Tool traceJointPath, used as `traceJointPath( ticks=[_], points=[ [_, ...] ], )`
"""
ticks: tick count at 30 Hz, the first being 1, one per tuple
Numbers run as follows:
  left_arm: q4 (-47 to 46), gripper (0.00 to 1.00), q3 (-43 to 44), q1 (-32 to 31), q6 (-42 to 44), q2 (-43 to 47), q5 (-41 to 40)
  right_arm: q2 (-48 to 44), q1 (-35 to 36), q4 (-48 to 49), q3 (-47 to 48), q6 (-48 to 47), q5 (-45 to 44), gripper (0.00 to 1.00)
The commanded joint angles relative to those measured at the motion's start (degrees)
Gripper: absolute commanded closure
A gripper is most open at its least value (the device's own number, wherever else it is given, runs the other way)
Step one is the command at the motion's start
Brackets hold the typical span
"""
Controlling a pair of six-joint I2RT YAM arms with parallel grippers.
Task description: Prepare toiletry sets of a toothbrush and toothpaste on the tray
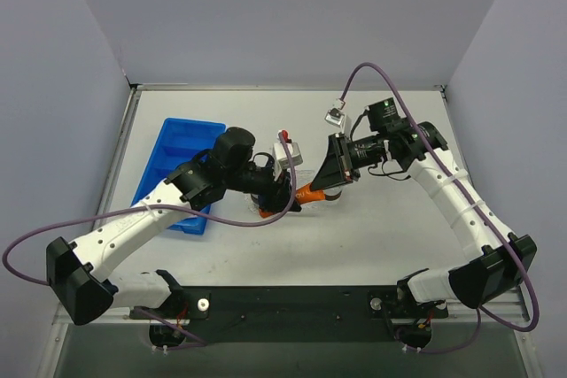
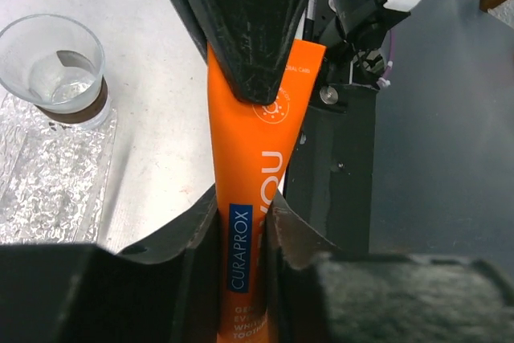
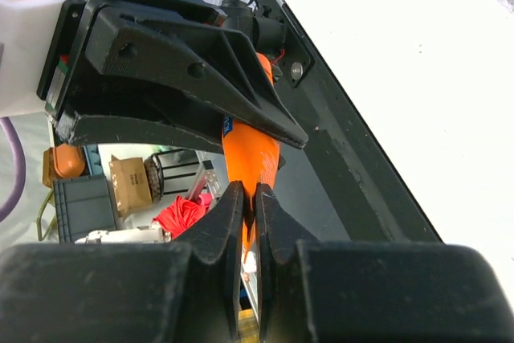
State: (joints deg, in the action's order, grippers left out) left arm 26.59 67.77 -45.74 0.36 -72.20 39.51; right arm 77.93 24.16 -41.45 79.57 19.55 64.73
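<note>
The left gripper (image 2: pixel 243 208) has its jaws pressed onto the lower part of the toothpaste tube (image 2: pixel 257 158), one finger touching each flat edge. The right gripper (image 3: pixel 247 198) pinches the same tube at its other end, jaws closed almost together on the thin crimped edge. The tube hangs in the air between the two grippers, above the middle of the table (image 1: pixel 390 236), and rests on nothing.

The tube is bright orange, flat and wedge-shaped, with white lettering along its length and a small blue label reading CURAPROX (the lower lines of print are partly hidden by the left fingers).

In the left wrist view, the tray (image 2: pixel 48 182) lies on the table to the left of the tube. It is clear, bumpy plastic, and only part of it shows. A clear cup (image 2: pixel 56 62) with a dark bottom stands upright at the tray's far end, apart from the tube.

From above, bare white table stretches to the right of the grippers and on their near side. A blue bin (image 1: pixel 182 152) sits at the left, partly under the left arm. Grey walls close the table on the left, far and right sides.
</note>
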Motion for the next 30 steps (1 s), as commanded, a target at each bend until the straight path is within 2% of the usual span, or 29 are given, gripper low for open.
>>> traceJointPath(
  ticks=[1, 3, 4, 6, 7, 10, 14, 19, 24, 30],
  points=[
    [0.6, 0.83, 2.0, -0.9, 0.0, -1.0, -3.2, -0.6, -1.0, -1.0, 2.3, 0.3, -1.8, 0.96],
    [-1.1, 0.91, 1.2, -1.9, -3.2, -0.7, -9.2, -1.0, -1.2, -1.0, 2.3, 0.8, -4.0, 0.9],
    [-3.4, 0.91, 0.1, -2.2, -3.9, 0.2, -11.7, -1.3, -1.2, -1.0, 2.3, 0.9, -6.4, 0.81],
    [-6.7, 0.89, -1.4, -3.1, -6.2, 1.4, -20.1, -2.2, -1.2, -0.9, 2.3, 1.0, -8.9, 0.71],
    [-10.1, 0.89, -2.1, -4.4, -6.9, 2.6, -23.0, -2.6, -1.2, -0.8, 2.3, 0.8, -10.0, 0.63],
    [-15.7, 0.89, -4.0, -7.5, -8.5, 3.8, -35.5, -3.9, -1.1, 0.3, 2.4, 1.2, -15.4, 0.52],
    [-20.9, 0.89, -4.9, -9.5, -14.3, 3.8, -44.8, -6.2, -1.1, 4.9, 0.8, 4.3, -19.1, 0.5],
    [-29.6, 0.88, -8.3, -11.2, -19.4, 4.1, -45.3, -8.7, -1.3, 15.2, -3.3, 10.0, -21.0, 0.47],
    [-33.0, 0.88, -10.9, -11.7, -23.4, 5.4, -45.5, -10.4, -1.3, 24.3, -7.1, 15.7, -21.4, 0.47],
    [-35.5, 0.88, -14.4, -11.7, -25.6, 8.1, -46.4, -10.9, -1.3, 29.9, -10.6, 18.3, -19.7, 0.57]
  ],
)
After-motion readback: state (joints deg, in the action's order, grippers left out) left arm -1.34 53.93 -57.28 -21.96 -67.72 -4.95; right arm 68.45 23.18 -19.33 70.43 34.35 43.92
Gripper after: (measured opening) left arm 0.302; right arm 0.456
